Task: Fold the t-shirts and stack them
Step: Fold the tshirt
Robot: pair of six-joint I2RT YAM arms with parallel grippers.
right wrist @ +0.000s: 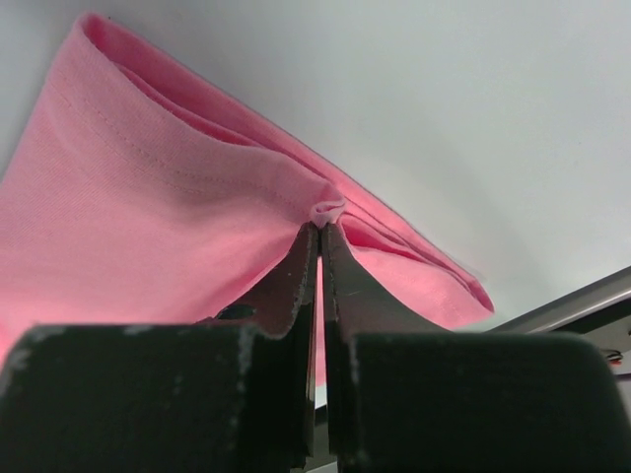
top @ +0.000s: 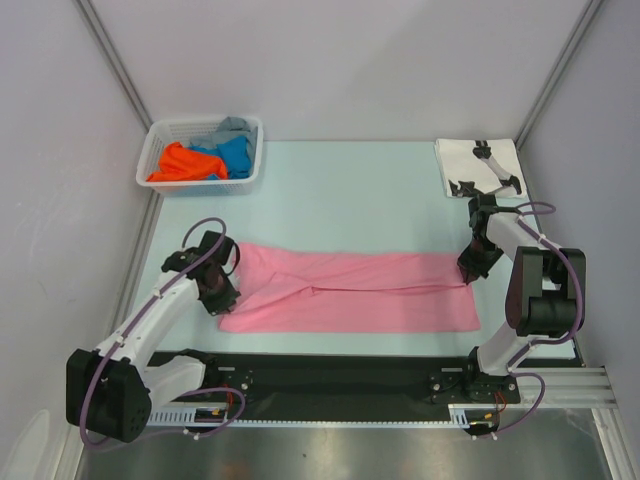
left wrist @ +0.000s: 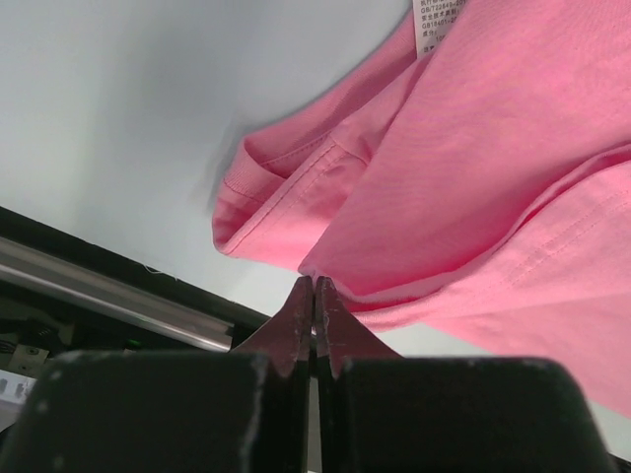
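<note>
Your left gripper (top: 218, 290) is clamped on the left end of the pink t-shirt (top: 350, 298), which lies stretched across the table (top: 330, 190). Your right gripper (top: 470, 268) pinches its right end. This looks like the lengthwise fold; next, carry both ends over together, evenly.

Pink t-shirt (top: 350, 295): we see soft matt cloth, stitched hems.
Basket (top: 252, 150): we see white plastic lattice, slight gloss.
Table (top: 340, 190): we see a smooth, matt surface.
Left gripper (left wrist: 314, 284): we see matt black casing, scuffed.
Rail (top: 560, 385): we see bare metal, dull sheen.
</note>
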